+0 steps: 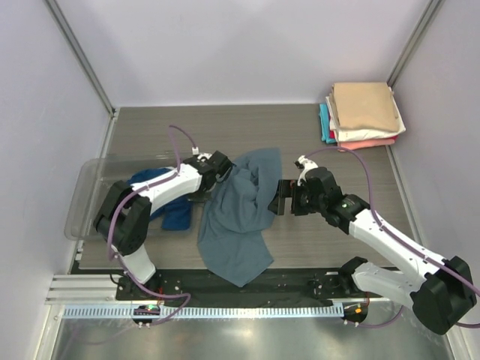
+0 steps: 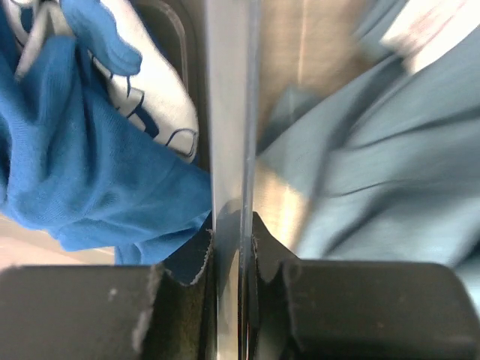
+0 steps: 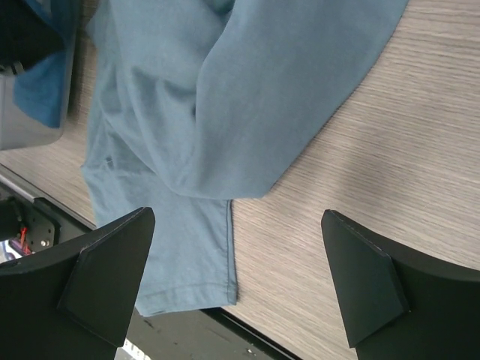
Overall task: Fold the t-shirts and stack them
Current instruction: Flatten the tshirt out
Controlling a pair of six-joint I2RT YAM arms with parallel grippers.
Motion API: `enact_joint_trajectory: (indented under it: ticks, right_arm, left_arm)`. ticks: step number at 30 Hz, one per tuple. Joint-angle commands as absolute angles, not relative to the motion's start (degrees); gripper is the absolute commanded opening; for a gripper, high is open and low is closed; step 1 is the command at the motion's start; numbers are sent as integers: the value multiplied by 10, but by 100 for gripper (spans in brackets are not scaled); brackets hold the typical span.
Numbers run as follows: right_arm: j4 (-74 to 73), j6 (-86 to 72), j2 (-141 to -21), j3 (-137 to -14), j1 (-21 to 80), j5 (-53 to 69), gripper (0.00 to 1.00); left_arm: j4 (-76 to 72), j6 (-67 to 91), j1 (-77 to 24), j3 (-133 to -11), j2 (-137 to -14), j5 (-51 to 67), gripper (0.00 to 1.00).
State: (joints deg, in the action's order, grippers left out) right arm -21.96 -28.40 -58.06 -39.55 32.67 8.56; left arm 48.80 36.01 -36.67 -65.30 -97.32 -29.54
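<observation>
Clearly the slate-blue t-shirt (image 1: 238,217) lies crumpled mid-table, unfolded, and the deeper blue t-shirt (image 1: 175,214) sits in the clear tub (image 1: 86,196). We count only the folded stack (image 1: 365,112) at the far right corner as done. Our right gripper (image 1: 280,198) gapes wide beside the slate-blue cloth. Our left gripper (image 1: 223,166) straddles the tub wall, and we cannot tell if it pinches.

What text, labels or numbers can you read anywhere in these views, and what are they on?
No text can be read in any view.
White print on the deep blue shirt: dark outlined shapes, perhaps letters, too crumpled and cut off to read.
Pale tag on the slate-blue shirt: blurred, unreadable.
Folded stack: no print or label shows.
</observation>
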Motion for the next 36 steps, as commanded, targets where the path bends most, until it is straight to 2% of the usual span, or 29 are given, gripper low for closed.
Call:
enact_joint_trajectory:
  ticks: [1, 8, 20, 23, 24, 25, 26, 27, 28, 32, 35, 36]
  right_arm:
    - [-198, -265, -585, -406, 329, 69, 100]
    - [-191, -242, -629, -427, 328, 50, 100]
    - [-185, -230, -664, -440, 327, 66, 100]
    - [-167, -235, -672, -435, 328, 76, 100]
    - [-161, -237, -683, -432, 328, 79, 100]
    - [-147, -241, -690, -432, 328, 87, 100]
    - [-141, -241, -698, -433, 328, 100, 100]
    - [-137, -243, -715, -441, 328, 100, 99]
    - [-137, -243, -722, -447, 329, 98, 100]
    - [-138, -242, -742, -476, 327, 64, 100]
    - [-140, -246, -746, -496, 312, 57, 100]
    - [-140, -249, -745, -500, 300, 61, 100]
  left_arm:
    - [512, 307, -369, -726, -986, -372, 0]
    - [456, 170, -326, -865, -1091, -360, 0]
    - [467, -23, -193, -1322, -1416, -364, 0]
    - [476, -40, -170, -1381, -1447, -345, 0]
    - [469, -40, -166, -1393, -1447, -351, 8]
    - [471, -33, -164, -1394, -1440, -346, 23]
    - [474, -25, -163, -1389, -1414, -338, 47]
    - [475, -4, -163, -1359, -1392, -331, 87]
    - [474, 19, -168, -1340, -1370, -327, 97]
    - [508, 112, -184, -1232, -1206, -298, 100]
    - [505, 166, -219, -1091, -1103, -296, 100]
    - [503, 178, -232, -1054, -1034, -296, 100]
